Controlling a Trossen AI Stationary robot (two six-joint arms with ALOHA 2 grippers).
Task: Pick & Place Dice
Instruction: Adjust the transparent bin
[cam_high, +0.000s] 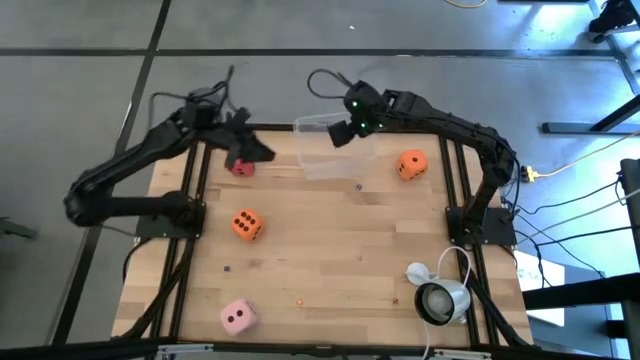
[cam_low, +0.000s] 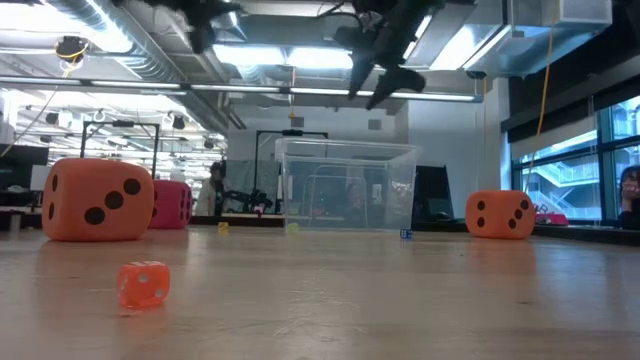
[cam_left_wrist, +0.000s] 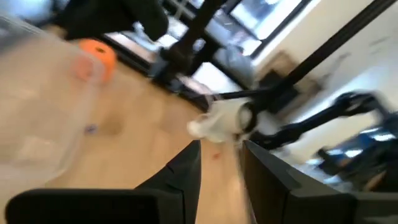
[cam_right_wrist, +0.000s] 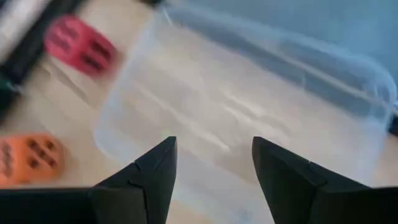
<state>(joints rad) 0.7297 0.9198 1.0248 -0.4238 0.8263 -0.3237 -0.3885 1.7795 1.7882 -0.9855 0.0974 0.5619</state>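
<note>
Four dice lie apart on the wooden table, each flat on one face: a red die (cam_high: 241, 167) near the far left, an orange die (cam_high: 246, 224) in the middle left, another orange die (cam_high: 411, 164) at the far right, and a pale pink die (cam_high: 237, 317) at the near edge. My left gripper (cam_high: 252, 146) hovers just past the red die, raised, open with a narrow gap (cam_left_wrist: 221, 180) and nothing in it. My right gripper (cam_high: 343, 130) hangs open (cam_right_wrist: 214, 168) over the clear plastic container (cam_high: 335, 150), well above it in the low view (cam_low: 385, 65).
The clear container (cam_low: 345, 185) stands at the table's far middle. A white and silver device with a cable (cam_high: 438, 295) sits at the near right corner. A tiny orange die (cam_low: 143, 283) and a few small specks lie on the boards. Black frame rails run along both sides.
</note>
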